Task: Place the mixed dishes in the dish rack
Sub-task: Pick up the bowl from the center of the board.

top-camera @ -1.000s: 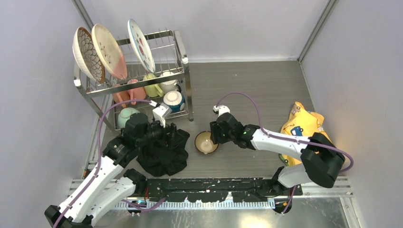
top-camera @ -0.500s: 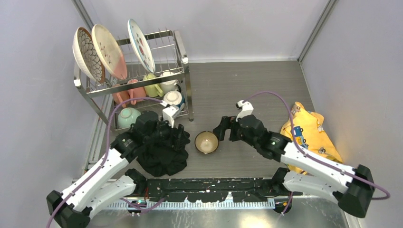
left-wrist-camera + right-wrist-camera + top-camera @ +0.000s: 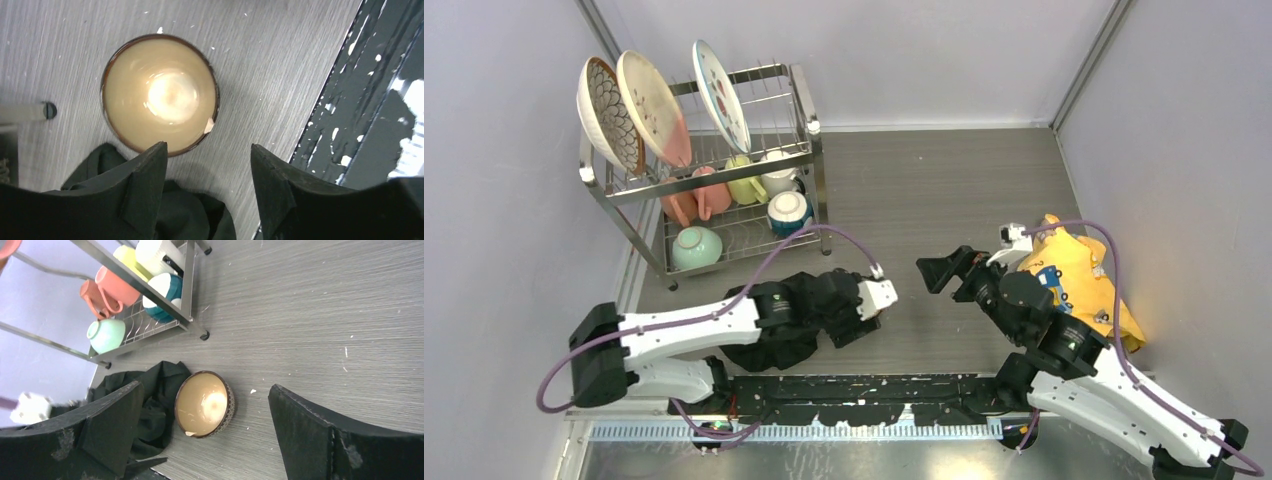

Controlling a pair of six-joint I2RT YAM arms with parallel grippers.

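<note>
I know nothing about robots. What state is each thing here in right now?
Left hand, open, empty, above the brown bowl.
Right hand, open wide, empty.
Brown bowl, upright, empty, on the table, rim chipped.
Plates, two, and a patterned bowl, on edge in the top tier of the dish rack.
Pink mug, yellow mug, white mug, in the lower tier.
Blue bowl, mint-green bowl, in the lower tier.
Black cloth, crumpled beside the brown bowl.
Yellow cloth, crumpled.
</note>
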